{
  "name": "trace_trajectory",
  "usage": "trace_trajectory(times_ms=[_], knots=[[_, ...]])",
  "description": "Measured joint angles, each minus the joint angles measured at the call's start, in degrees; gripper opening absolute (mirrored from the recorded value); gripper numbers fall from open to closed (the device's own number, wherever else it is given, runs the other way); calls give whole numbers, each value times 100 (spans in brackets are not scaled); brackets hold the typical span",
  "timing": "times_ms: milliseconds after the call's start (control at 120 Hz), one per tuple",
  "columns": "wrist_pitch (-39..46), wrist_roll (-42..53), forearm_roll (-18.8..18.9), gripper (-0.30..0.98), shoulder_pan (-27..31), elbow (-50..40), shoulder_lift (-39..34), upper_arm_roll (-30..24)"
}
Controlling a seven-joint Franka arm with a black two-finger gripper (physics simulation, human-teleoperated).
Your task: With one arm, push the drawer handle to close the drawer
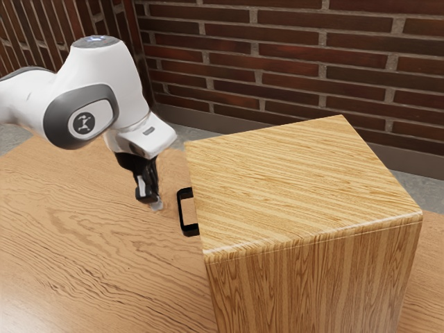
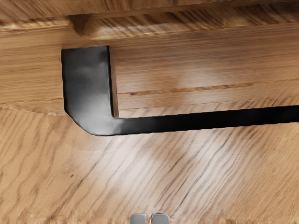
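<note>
The black two-finger gripper (image 1: 157, 205) is held over the brown wood-grained table (image 1: 69, 236), its fingers seemingly clenched together. Near it but apart, between three and four o'clock in the exterior view, the black bracket-shaped drawer handle (image 2: 88, 84) is seen. It is backed at three o'clock by the boxy, striped, light-wood cabinet (image 1: 298, 177). The dark-red brick wall (image 1: 291, 55) is set toward one o'clock.

The white arm (image 1: 114, 66) (smoothly rounded) has grey trim (image 1: 58, 125), a dark round emblem (image 1: 84, 123) and a black gripper (image 1: 157, 205).
</note>
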Motion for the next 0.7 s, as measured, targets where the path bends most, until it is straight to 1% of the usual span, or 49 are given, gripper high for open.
trace_trajectory(times_ms=[100, 200, 250, 283, 342, 417, 483, 567, 700], knots=[[-367, -14, 61, -10, 629, 167, -134, 10], [-799, -35, 212, -7, 1054, 892, -83, 14], [-987, -56, 267, -3, 1213, 1221, 44, 182], [-1091, -74, 310, 1, 1263, 1422, 172, 340], [-1241, -120, 417, 13, 1306, 1853, 476, 553], [-1399, -228, 561, 29, 1321, 2537, 887, 643], [-1641, -450, 690, 40, 1311, 3253, 1236, 707], [-1871, -750, 777, 49, 1351, 3766, 1441, 840], [-2207, -1223, 832, 58, 1350, 4034, 1560, 946]])
